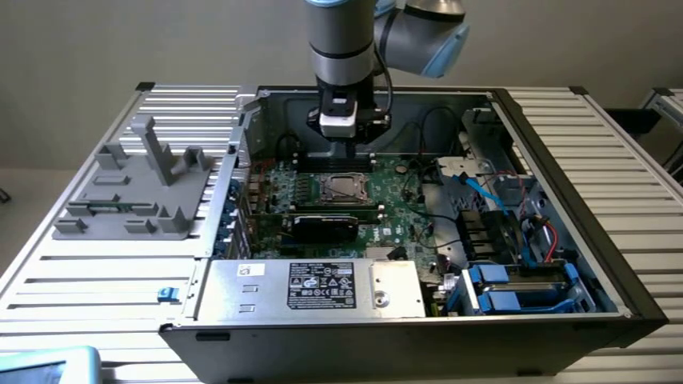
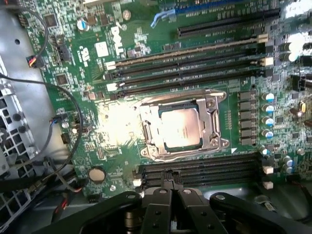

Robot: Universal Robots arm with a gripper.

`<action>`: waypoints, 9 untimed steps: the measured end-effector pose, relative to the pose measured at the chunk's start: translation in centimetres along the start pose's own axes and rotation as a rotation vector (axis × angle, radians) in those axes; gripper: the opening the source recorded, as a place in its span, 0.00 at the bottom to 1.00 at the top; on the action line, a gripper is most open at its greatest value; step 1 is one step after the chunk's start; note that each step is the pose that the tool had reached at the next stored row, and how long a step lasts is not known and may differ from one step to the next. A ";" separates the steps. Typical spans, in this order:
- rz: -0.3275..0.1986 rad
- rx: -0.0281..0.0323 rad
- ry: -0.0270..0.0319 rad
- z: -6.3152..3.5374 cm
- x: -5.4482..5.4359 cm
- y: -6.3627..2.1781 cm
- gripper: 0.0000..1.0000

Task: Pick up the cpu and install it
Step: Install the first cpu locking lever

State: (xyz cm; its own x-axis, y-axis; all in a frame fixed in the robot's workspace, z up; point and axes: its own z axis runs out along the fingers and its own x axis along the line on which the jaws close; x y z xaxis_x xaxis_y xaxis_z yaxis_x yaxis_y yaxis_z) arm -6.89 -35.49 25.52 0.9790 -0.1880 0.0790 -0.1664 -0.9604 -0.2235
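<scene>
Above the motherboard (image 2: 146,63), the empty gripper (image 2: 170,195) hangs closed, clear of the cpu (image 2: 179,127) seated in its socket frame (image 2: 214,122)

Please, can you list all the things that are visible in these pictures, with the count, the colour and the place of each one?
cpu: one, silver-grey, lying in the socket on the motherboard, below the end effector.
socket: one, metal frame around the cpu, middle of the board.
motherboard: one, green, on the floor of the computer case.
computer case: one, black, open at the top, on the table.
power supply: one, silver with a dark label, at the case's near edge.
drive bays: blue, in the case at the exterior view's right.
fixture: one, grey plastic, on the table at the exterior view's left.
table: one, pale slatted metal, under everything.
robot arm: one, grey, reaching down into the case.
end effector: one, black, fingers shut, holding nothing.
</scene>
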 end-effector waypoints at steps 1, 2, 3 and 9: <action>-0.002 -0.0179 0.0011 0.00 0.0 0.00 0.11; -0.004 -0.0360 0.0025 -0.01 0.0 0.01 0.11; -0.006 -0.0537 0.0041 -0.01 -0.1 0.01 0.11; -0.017 -0.1582 0.0101 -0.03 -0.2 0.03 0.11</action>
State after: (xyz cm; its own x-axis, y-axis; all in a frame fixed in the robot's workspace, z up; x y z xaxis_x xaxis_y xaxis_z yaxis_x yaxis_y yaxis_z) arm -7.07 -35.49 25.53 0.9807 -0.1730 0.0913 -0.1673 -0.9837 -0.0664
